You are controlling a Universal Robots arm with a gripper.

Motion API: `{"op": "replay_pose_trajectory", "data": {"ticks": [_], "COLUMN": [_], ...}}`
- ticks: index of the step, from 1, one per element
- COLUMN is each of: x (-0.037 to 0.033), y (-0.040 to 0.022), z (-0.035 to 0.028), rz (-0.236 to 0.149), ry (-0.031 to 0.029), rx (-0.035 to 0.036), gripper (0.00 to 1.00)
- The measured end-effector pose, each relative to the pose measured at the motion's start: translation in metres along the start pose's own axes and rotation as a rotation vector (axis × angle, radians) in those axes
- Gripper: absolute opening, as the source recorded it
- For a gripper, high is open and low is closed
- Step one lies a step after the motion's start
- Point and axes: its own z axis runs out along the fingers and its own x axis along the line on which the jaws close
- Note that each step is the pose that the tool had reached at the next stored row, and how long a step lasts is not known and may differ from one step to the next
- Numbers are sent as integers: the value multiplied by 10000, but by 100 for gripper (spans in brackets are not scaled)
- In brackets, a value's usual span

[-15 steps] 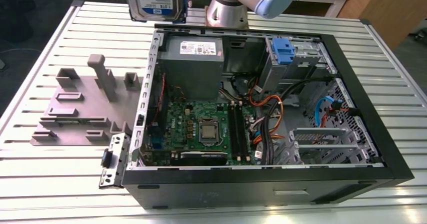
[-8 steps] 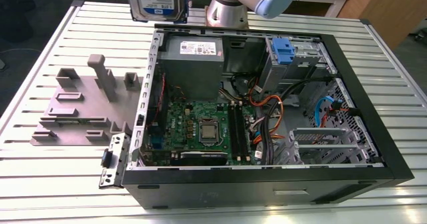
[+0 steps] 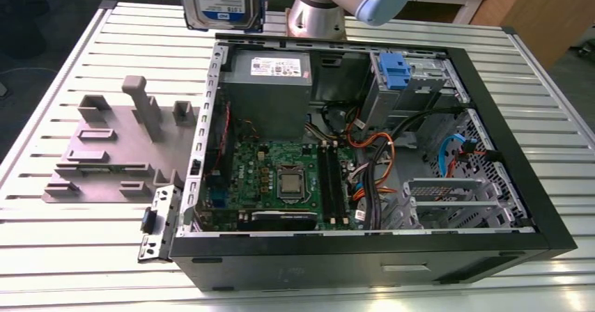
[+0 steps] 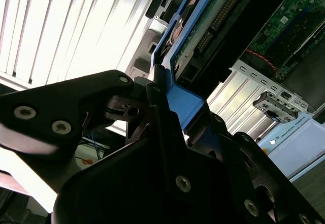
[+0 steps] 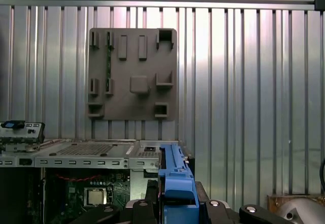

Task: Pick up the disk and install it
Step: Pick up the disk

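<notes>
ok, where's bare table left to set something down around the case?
Widest bare table: exterior view's left, in front of the grey fixture plate; also a strip behind the plate. Narrower strip along the case on that view's right. Crowded: inside the case, cables beside the board. Gripper holds the disk up near the far edge.

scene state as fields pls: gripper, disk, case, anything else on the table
gripper: shut on silver-grey rectangular disk with blue plastic side rails
disk position: aloft, outside the open black computer case, not installed
case: lying on ribbed metal table, bare blue plastic clip inside
other: grey slotted fixture plate, on the exterior view's left of the case
</notes>
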Motion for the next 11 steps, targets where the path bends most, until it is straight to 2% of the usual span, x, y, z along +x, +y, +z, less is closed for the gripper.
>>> {"op": "replay_pose_trajectory", "data": {"ticks": [11], "x": [0], "y": [-44], "z": [0], "rz": [0], "ry": [0], "rx": [0], "gripper": [36]}}
